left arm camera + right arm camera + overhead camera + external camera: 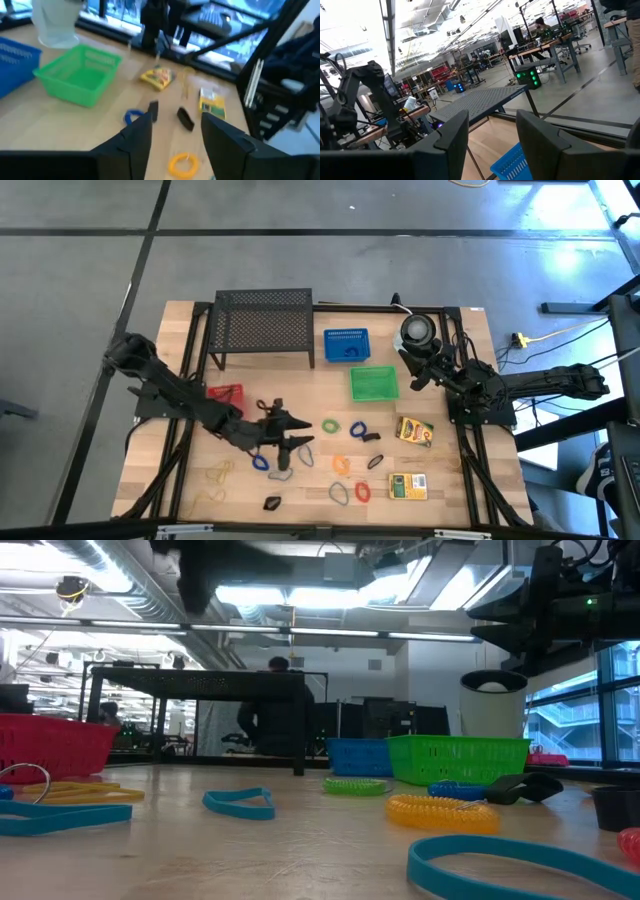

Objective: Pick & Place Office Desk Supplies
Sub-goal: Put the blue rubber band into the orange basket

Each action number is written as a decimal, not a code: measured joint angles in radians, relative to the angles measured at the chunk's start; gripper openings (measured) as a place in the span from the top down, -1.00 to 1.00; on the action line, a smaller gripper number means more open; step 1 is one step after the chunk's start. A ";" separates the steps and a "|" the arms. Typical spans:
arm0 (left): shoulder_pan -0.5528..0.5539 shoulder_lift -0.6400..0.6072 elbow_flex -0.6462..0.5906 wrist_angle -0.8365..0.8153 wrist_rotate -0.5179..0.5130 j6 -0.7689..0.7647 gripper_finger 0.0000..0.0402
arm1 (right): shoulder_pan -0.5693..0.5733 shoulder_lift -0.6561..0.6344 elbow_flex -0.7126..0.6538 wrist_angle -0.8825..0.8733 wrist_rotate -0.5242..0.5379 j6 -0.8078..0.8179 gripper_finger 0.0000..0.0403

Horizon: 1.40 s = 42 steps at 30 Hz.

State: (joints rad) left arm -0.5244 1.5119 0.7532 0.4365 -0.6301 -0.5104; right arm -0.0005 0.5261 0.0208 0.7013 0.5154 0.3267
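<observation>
Left gripper [290, 448], fingers apart and empty, hovers just beside the blue loop [261, 462]: probably light, floppy; pinch its rim.

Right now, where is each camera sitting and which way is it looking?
High view: above the table, looking straight down; both arms show.
Low view: at tabletop height, looking across; an arm shows dark overhead.
Left wrist view: on the left arm, facing the green basket; its open jaws show.
Right wrist view: on the right arm, facing the black mesh shelf; its jaws show.
Shared: the green basket appears in high, low and left wrist views.
</observation>
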 joint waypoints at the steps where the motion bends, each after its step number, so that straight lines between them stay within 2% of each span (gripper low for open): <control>1: 0.004 0.016 0.000 0.001 0.021 -0.001 0.14 | 0.000 0.000 0.000 0.000 0.000 0.000 0.18; 6: 0.020 0.077 0.000 -0.005 0.126 -0.026 0.10 | 0.000 0.000 0.000 0.000 0.000 0.000 0.18; 12: 0.036 0.104 0.000 -0.091 0.179 -0.027 0.11 | 0.000 0.000 0.000 0.000 0.000 0.000 0.18; 17: 0.062 0.138 0.000 -0.096 0.190 -0.028 0.10 | 0.000 0.000 0.000 0.000 0.000 0.000 0.18; 27: 0.090 0.204 0.003 -0.127 0.319 -0.029 0.11 | 0.000 0.000 0.000 0.000 0.000 0.000 0.18; 35: 0.090 0.296 0.143 -0.443 0.343 0.018 0.10 | 0.000 0.000 0.000 -0.005 0.000 0.000 0.18; 38: 0.088 0.342 0.197 -0.517 0.361 0.056 0.10 | 0.000 0.000 0.000 -0.008 0.000 0.000 0.18; 42: 0.085 0.379 0.244 -0.574 0.325 0.084 0.10 | 0.000 0.000 0.000 -0.010 0.000 0.000 0.18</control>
State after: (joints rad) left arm -0.4397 1.8912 0.9975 -0.1372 -0.3054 -0.4266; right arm -0.0002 0.5261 0.0212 0.6914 0.5152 0.3267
